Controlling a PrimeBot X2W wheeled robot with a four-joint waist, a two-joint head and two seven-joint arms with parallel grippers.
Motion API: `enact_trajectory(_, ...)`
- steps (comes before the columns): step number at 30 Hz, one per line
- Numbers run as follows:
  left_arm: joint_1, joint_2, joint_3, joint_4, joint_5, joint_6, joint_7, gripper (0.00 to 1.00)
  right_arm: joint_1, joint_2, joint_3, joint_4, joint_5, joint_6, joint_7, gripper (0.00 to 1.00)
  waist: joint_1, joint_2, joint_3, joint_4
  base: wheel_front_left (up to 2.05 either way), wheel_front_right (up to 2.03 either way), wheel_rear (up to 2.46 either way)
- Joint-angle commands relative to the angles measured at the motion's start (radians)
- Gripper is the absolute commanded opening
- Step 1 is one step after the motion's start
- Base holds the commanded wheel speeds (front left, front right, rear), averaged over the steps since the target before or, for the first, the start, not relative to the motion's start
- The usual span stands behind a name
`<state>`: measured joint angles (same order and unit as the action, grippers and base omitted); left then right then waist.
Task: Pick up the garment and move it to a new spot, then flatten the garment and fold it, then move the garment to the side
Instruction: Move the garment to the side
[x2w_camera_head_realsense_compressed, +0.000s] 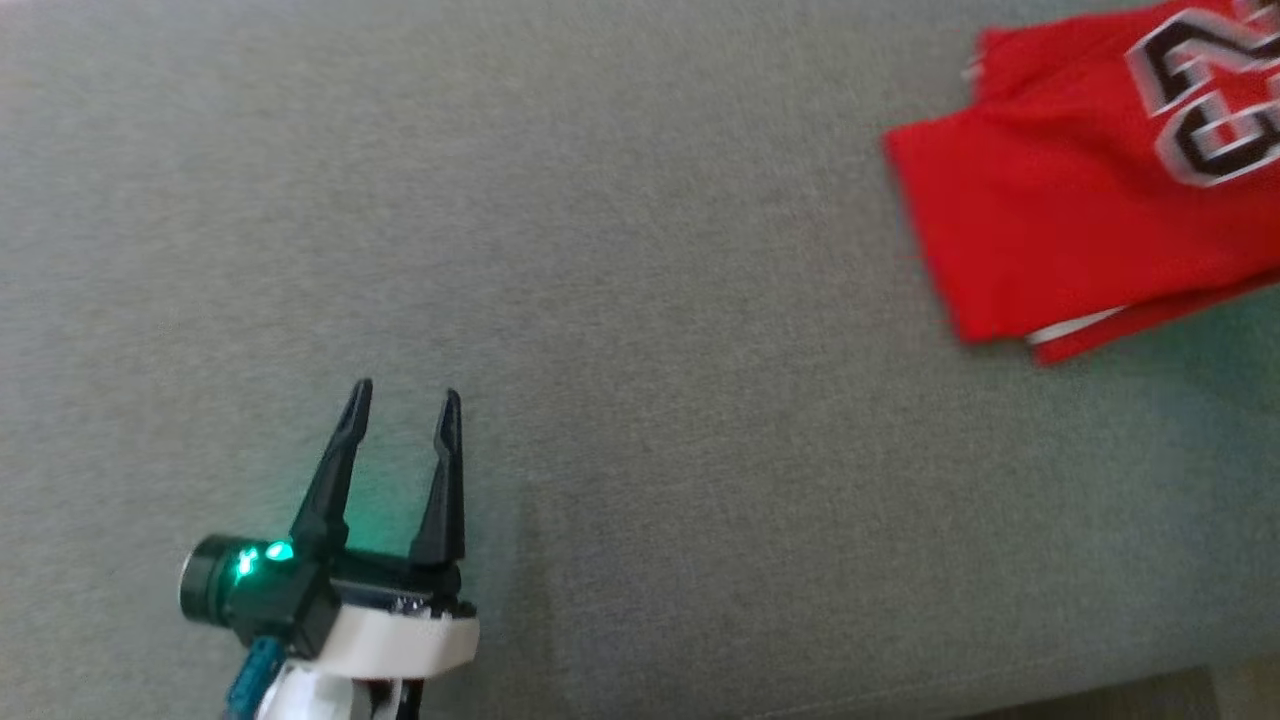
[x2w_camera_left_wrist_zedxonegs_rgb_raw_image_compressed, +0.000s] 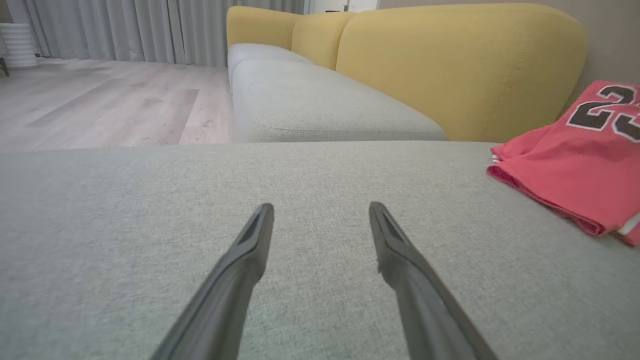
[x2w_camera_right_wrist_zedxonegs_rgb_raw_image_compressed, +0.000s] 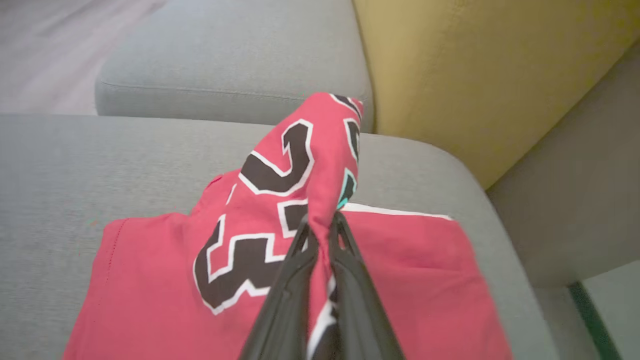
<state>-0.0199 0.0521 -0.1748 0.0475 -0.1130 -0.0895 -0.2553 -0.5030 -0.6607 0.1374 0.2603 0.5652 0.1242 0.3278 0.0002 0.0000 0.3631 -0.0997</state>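
Observation:
The garment (x2w_camera_head_realsense_compressed: 1080, 220) is a red jersey with black, white-edged numbers, lying at the upper right of the grey cushion (x2w_camera_head_realsense_compressed: 640, 330) in the head view. In the right wrist view my right gripper (x2w_camera_right_wrist_zedxonegs_rgb_raw_image_compressed: 322, 227) is shut on a raised fold of the garment (x2w_camera_right_wrist_zedxonegs_rgb_raw_image_compressed: 300, 165), which stands up in a peak above the rest of the cloth. My left gripper (x2w_camera_head_realsense_compressed: 405, 400) is open over bare cushion at the lower left, well apart from the jersey. From the left wrist the garment (x2w_camera_left_wrist_zedxonegs_rgb_raw_image_compressed: 575, 165) lies off to the right of the open left gripper (x2w_camera_left_wrist_zedxonegs_rgb_raw_image_compressed: 320, 212).
A yellow sofa backrest (x2w_camera_left_wrist_zedxonegs_rgb_raw_image_compressed: 450, 65) rises behind the cushion, with a second grey seat cushion (x2w_camera_left_wrist_zedxonegs_rgb_raw_image_compressed: 320, 105) in front of it. Wooden floor (x2w_camera_left_wrist_zedxonegs_rgb_raw_image_compressed: 100, 100) and grey curtains (x2w_camera_left_wrist_zedxonegs_rgb_raw_image_compressed: 125, 27) lie further off. The cushion's right edge (x2w_camera_right_wrist_zedxonegs_rgb_raw_image_compressed: 505, 260) drops off just past the jersey.

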Motion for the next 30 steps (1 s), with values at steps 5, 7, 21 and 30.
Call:
enact_trajectory(5,-0.045,-0.002,0.02,-0.022,0.007,-0.008,-0.006,1.0,0.004,-0.122,-0.134,-0.131,-0.051,0.007,0.126,0.0,-0.0002,0.0,0.063,-0.03,0.0,0.0,0.0)
enact_trajectory(7,-0.055,-0.002,0.014,-0.018,0.004,-0.009,-0.006,1.0,0.022,-0.142,-0.188,-0.156,-0.068,0.007,0.173,0.0,-0.0002,0.0,0.071,-0.026,0.0,0.0,0.0)
enact_trajectory(21,-0.046,-0.002,0.014,0.006,-0.026,0.027,-0.006,1.0,0.231,0.057,-0.281,-0.303,-0.205,0.007,0.245,1.0,-0.0002,0.0,-0.03,0.029,0.0,0.0,0.0)
enact_trajectory(30,0.029,-0.002,0.01,0.013,-0.051,0.08,-0.006,1.0,0.387,0.35,-0.041,-0.201,-0.193,0.007,-0.123,1.0,-0.0002,0.0,-0.193,0.07,0.0,0.0,0.0)
